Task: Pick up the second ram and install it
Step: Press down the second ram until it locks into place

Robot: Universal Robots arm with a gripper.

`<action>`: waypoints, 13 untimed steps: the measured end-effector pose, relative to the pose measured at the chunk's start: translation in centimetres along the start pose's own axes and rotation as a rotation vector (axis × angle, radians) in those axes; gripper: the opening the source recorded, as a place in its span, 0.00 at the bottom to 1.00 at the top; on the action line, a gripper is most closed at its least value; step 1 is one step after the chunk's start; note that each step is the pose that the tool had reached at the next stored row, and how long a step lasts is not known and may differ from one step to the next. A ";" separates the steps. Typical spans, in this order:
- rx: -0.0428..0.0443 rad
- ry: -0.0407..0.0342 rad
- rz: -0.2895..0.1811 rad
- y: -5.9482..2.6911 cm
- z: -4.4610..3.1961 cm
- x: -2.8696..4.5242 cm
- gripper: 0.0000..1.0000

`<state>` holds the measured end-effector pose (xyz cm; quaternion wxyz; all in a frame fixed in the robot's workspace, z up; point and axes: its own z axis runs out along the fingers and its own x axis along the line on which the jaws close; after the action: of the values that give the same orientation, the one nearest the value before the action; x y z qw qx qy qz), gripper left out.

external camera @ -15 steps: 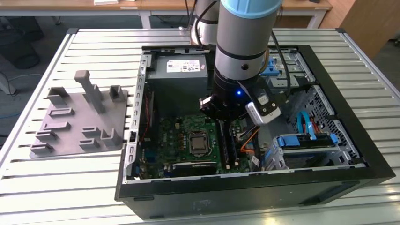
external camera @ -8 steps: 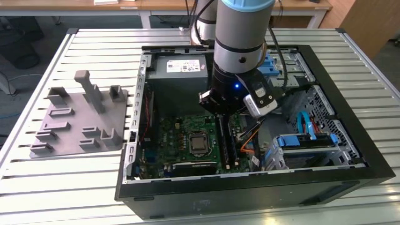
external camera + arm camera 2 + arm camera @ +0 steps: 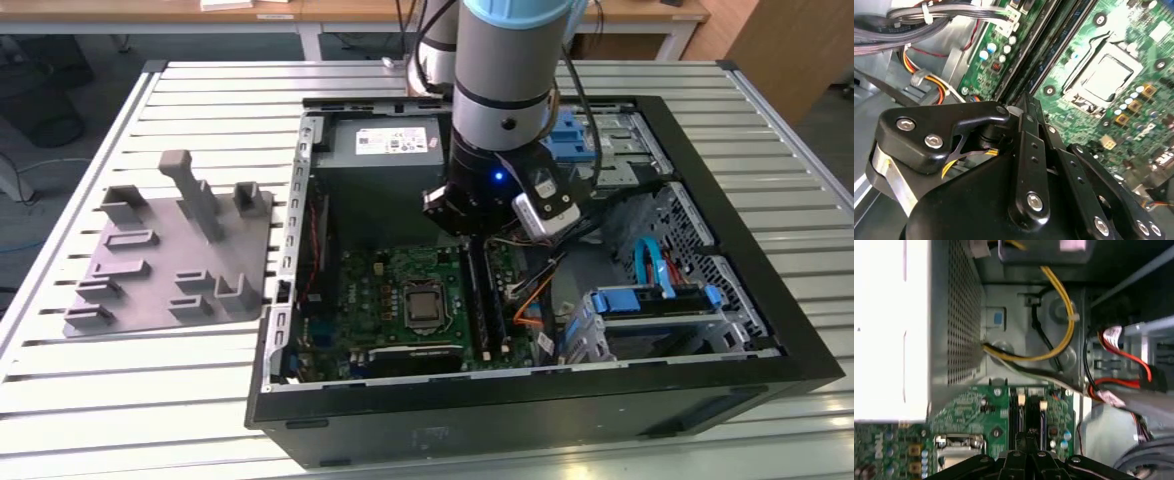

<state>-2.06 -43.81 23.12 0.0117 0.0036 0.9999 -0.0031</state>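
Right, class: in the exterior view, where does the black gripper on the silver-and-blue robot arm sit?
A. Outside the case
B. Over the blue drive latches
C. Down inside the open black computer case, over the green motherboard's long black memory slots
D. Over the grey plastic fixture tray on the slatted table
C: the gripper sits inside the open computer case, above the memory slots on the motherboard.

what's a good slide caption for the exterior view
Robot arm's end effector lowered into an open computer case, over the motherboard's memory slots, with a grey fixture alongside on the table.
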 end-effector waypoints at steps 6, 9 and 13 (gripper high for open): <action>0.0002 0.0001 0.000 0.21 1.01 0.03 0.10; 0.0013 0.0006 0.000 0.22 1.43 0.06 0.10; 0.0012 0.0004 0.000 0.24 1.70 0.06 0.10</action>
<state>-2.07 -43.58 21.41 0.0115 0.0034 0.9999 -0.0037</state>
